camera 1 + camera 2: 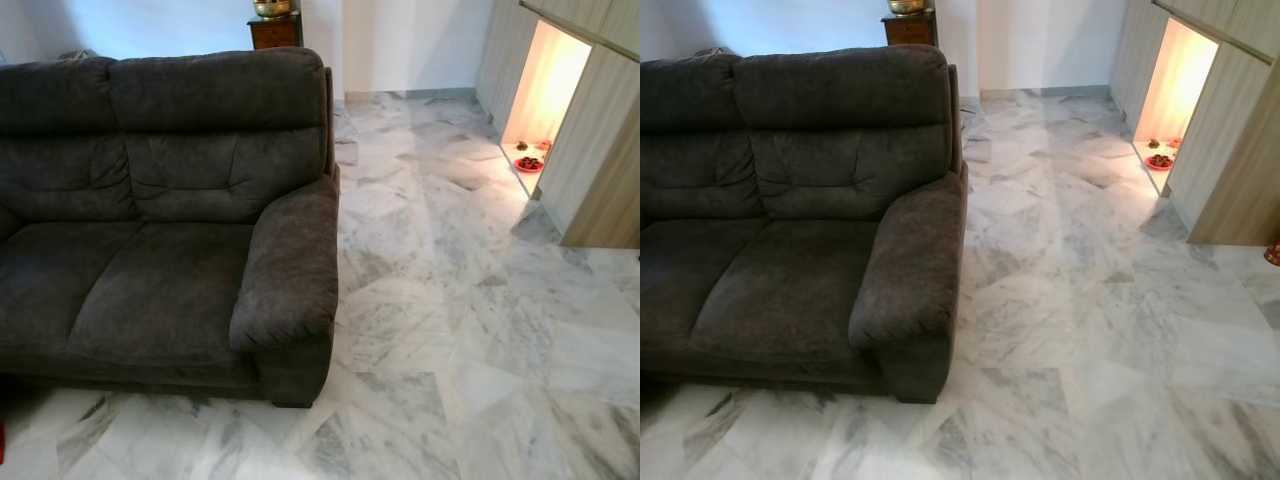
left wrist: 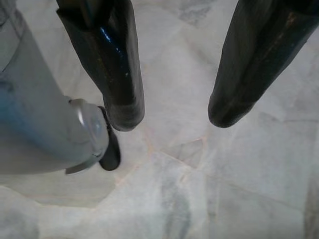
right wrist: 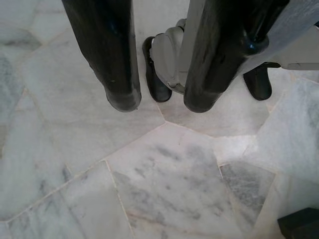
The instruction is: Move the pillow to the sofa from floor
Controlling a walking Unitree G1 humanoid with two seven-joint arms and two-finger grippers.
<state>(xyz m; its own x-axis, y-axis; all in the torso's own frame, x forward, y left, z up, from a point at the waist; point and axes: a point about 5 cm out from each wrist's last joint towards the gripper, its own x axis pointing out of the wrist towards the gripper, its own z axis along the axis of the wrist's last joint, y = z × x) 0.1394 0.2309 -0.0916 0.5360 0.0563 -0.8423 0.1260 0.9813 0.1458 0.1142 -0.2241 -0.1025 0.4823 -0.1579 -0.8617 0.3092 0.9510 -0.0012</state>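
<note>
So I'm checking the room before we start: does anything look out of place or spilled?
Nothing stands out. The dark sofa sits square with bare seat cushions, and the marble floor looks clean. A red dish sits in the lit alcove.

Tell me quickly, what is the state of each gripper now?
Left gripper: open, holding nothing, pointing at the marble floor.
Right gripper: open, holding nothing, also over the floor.

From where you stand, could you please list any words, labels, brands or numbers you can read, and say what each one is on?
There are none to read. The dark sofa, the marble floor, the wooden cabinet behind the sofa and the lit alcove carry no visible text. The left gripper and right gripper, both open above the floor, bear no lettering either.
</note>
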